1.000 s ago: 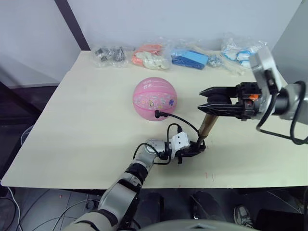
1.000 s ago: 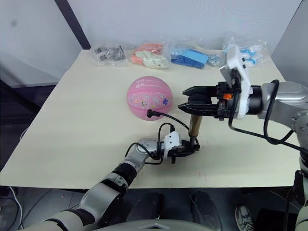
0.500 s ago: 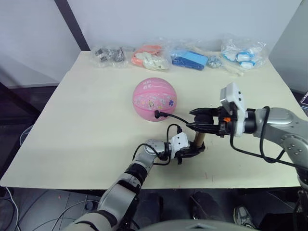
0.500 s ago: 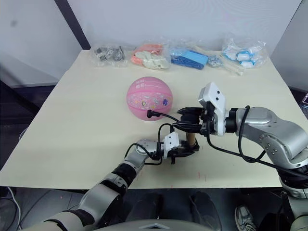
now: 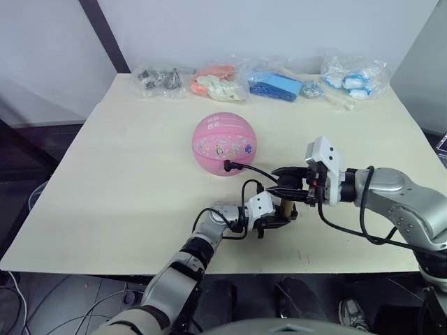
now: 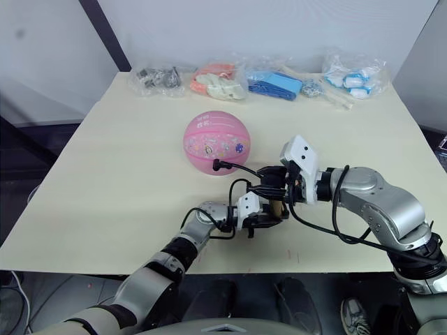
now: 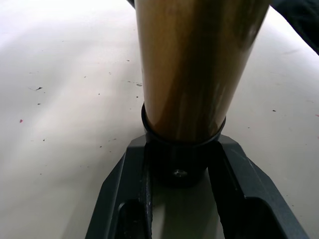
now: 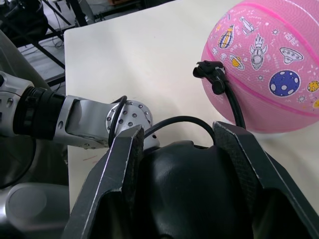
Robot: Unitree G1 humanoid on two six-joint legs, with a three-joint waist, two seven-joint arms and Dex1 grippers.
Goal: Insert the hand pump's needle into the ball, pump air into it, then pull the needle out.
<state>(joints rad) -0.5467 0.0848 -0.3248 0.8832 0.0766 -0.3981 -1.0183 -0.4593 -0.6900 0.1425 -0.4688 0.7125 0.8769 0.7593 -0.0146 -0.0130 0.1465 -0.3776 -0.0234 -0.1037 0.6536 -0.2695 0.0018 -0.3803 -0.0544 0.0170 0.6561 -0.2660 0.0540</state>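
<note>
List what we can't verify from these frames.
- Needle in the ball: hidden behind the black hose fitting, right wrist view.
- Pump top and handle: cut off by the edge in the left wrist view; covered by the right hand in the head views.
- Contents of the bags: too small.

I'm seeing 1 ball (image 5: pixel 224 144) on the table (image 5: pixel 119 174), 1 hand pump (image 7: pixel 192 74) w/ 1 hose (image 5: pixel 255 169), and 2 grippers of mine: left gripper (image 5: pixel 278 217), right gripper (image 5: pixel 281 188). Along the far edge I'm counting approx. 4 clear bags (image 5: pixel 221 80) of misc. items.
</note>
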